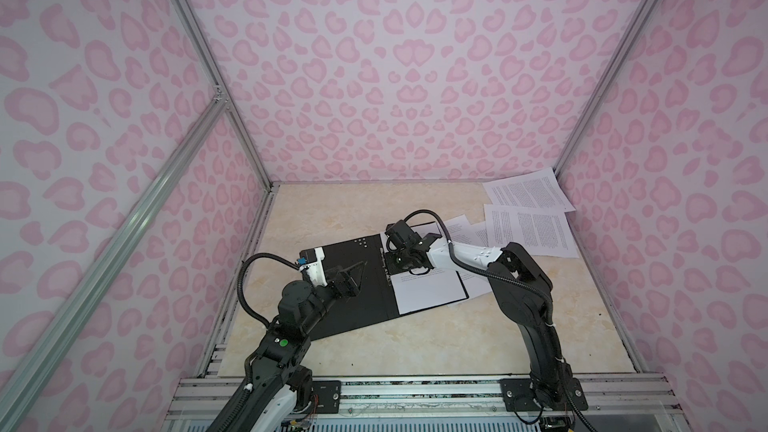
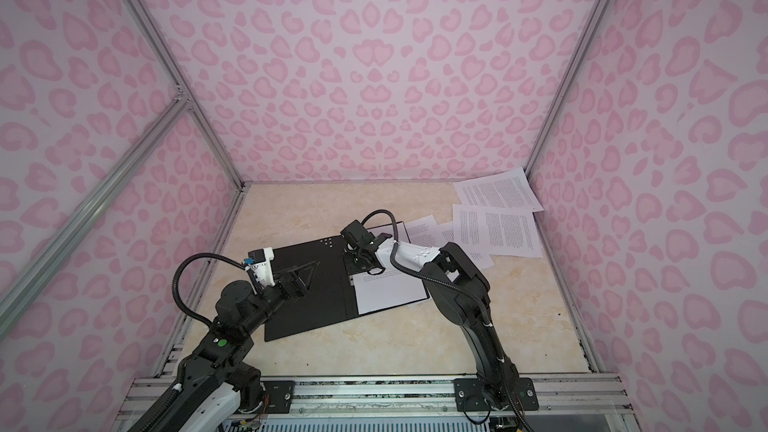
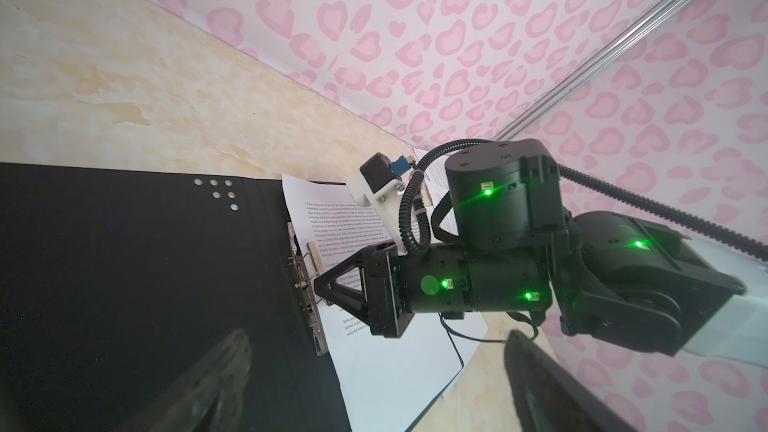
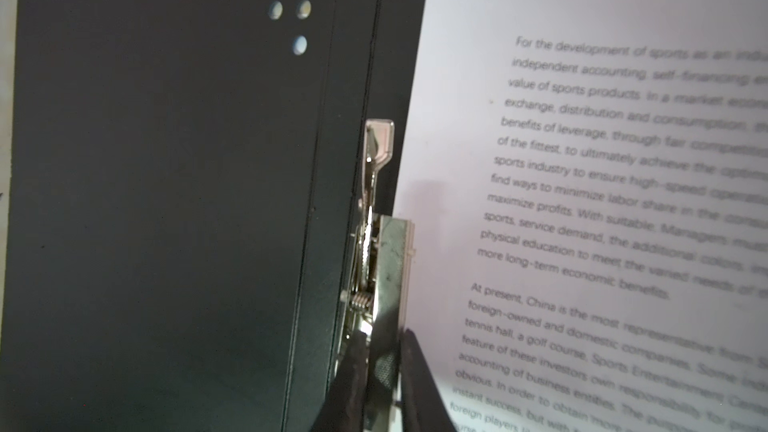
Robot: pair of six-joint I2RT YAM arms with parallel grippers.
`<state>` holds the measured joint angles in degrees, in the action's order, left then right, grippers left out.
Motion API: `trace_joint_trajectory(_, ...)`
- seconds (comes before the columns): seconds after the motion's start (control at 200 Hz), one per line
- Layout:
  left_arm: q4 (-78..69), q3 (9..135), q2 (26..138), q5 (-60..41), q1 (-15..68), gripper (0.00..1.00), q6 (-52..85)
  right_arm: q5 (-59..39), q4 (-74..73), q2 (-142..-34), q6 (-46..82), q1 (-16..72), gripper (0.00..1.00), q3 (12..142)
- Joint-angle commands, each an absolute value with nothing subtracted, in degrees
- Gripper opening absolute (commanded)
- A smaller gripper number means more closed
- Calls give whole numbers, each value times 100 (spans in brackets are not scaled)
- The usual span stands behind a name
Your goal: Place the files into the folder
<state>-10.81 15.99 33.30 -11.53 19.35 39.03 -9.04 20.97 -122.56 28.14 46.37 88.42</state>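
Pinching the metal clip [image 4: 390,251] at the spine of the folder [image 1: 365,297] looks to be the step in hand. The right gripper [image 4: 384,376] has its two dark fingertips clenched on either side of the clip's pressing plate, though that wrist view is blurred at that spot and I cannot be sure how squarely the pads bear on it. The folder lies open and flat on the table [image 1: 415,338], black inside up. One printed sheet [image 1: 428,290] rests on its right half, with its edge just beside the clip. The rest of the files [image 1: 528,230] lie fanned toward the far right corner, away from the clip. To do this well, the grip should sit on the plate alone and not catch the sheet's edge. Any lift should follow the plate's hinge rather than drag sideways, since so thin a folder would likely slide on the smooth top. The left gripper [image 1: 355,278], fingers spread wide and holding nothing, hangs over the left cover. Pressing down there would pin the folder while the clip is worked.
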Motion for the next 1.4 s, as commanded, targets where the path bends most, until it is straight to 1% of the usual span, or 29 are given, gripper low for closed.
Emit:
trace_joint_trajectory(0.0,-1197,1670,3314,-1126,1935,97,3841,-910,2083,-12220,2860,4631,14,8833)
trace_joint_trajectory(0.185,-1125,1679,3283,-1017,1934,97,3832,-920,2033,-12068,2949,4602,10,8959)
trace_joint_trajectory(0.415,-951,1661,3147,-861,1936,97,3823,-1424,1765,-12022,3320,4321,7,9085)
trace_joint_trajectory(0.7,-928,1669,3180,-826,1938,97,3814,-1887,1676,-12417,3654,3918,4,9668)
trace_joint_trajectory(0.995,-912,1679,3225,-791,1934,97,3786,-2050,2231,-13054,3508,3655,4,10737)
trace_joint_trajectory(1.395,-940,1727,3533,-838,1934,97,3823,-2219,2346,-13634,3487,3367,5,11273)
